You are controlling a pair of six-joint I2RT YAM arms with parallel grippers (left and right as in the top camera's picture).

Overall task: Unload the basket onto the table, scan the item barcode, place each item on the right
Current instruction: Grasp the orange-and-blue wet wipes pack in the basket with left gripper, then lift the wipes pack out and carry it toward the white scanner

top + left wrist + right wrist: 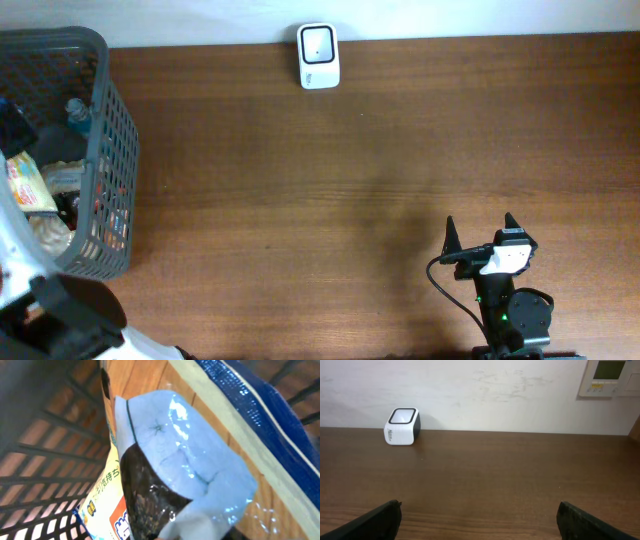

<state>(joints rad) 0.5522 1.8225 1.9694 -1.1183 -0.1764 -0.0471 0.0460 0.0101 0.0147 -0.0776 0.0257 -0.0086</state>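
Held by the left gripper and being lifted out of the grey plastic mesh basket (112, 150) at the left edge of the table, the crinkly printed film packet (185, 460), with a picture of a rice ball wrapped in dark seaweed and a yellow printed label, looks light, soft and slippery. It should crumple under pressure, so a pinch on a flat sealed edge seems safest, leaving the printed face free. The left gripper is closed, seemingly on the packet's lower edge, though its fingers fall outside the wrist view and the overhead view hides them. No barcode shows on the visible side. A blue band with a pale border (260, 405) on the packet is cropped. The right gripper (479, 522) rests near right, jaws wide apart and empty, facing the white box-shaped scanner (402, 426) at the far edge.
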